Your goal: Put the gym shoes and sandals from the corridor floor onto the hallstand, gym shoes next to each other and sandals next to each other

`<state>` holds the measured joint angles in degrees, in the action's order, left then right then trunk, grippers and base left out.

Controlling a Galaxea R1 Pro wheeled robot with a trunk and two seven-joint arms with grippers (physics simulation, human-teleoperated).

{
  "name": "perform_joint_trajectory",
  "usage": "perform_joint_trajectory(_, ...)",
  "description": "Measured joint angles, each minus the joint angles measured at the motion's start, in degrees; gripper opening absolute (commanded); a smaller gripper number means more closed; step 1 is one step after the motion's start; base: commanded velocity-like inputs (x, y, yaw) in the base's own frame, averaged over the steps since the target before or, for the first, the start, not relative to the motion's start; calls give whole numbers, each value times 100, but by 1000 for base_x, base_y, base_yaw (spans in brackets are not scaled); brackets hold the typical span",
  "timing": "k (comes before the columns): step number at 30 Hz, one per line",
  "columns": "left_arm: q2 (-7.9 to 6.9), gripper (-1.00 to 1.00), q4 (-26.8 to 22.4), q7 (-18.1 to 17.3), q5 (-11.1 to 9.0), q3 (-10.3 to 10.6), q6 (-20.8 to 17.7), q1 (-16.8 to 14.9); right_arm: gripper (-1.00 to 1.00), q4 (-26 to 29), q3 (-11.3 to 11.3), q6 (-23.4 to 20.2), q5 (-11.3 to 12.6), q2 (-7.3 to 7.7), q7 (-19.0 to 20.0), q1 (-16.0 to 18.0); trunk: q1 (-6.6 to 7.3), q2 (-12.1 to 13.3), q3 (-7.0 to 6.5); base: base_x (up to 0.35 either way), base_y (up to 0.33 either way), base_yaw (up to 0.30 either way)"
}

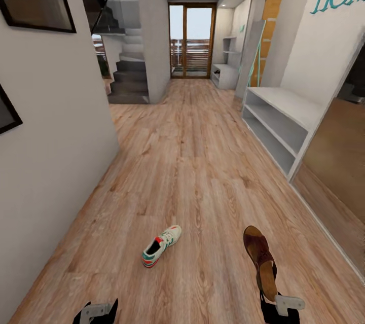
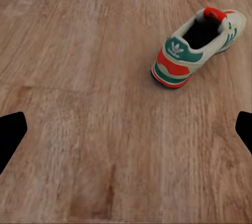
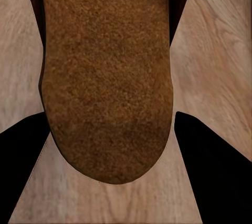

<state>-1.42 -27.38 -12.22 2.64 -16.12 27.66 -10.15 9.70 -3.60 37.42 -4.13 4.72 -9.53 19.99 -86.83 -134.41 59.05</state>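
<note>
One gym shoe [image 1: 161,245], white with green stripes and red-orange patches, lies on its sole on the corridor floor [image 1: 192,162]. In the left wrist view the gym shoe [image 2: 197,45] lies ahead of my open left gripper [image 2: 126,129], well clear of its fingers. My left gripper [image 1: 96,311] sits low at the picture's near left. A dark brown sandal [image 1: 259,258] points away from me, heel end clamped in my right gripper [image 1: 268,296]. Its brown sole [image 3: 107,77] fills the space between the right gripper's fingers [image 3: 16,171]. The pale grey hallstand [image 1: 284,111] stands along the right wall, some way ahead.
A white wall [image 1: 50,136] closes the left side. Stairs [image 1: 129,73] rise at the far left, and a glass door [image 1: 191,40] ends the corridor. A second grey shelf unit [image 1: 225,73] stands near that door. A mirror panel [image 1: 334,162] lines the right wall beside the hallstand.
</note>
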Motion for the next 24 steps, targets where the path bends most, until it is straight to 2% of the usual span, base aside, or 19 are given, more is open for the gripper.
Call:
perform_joint_trajectory(17, -2, 100, 0, -3, 10, 0, -4, 0, -100, 2, 2, 0, -1, 2, 0, 0, -1, 0, 0, 230, 267, -254)
perform_joint_trajectory(24, -9, 100, -5, -10, 26, 38, -4, -1, -100, 1, 1, -2, 3, 2, -1, -1, -2, 0, 0, 75, 89, -233)
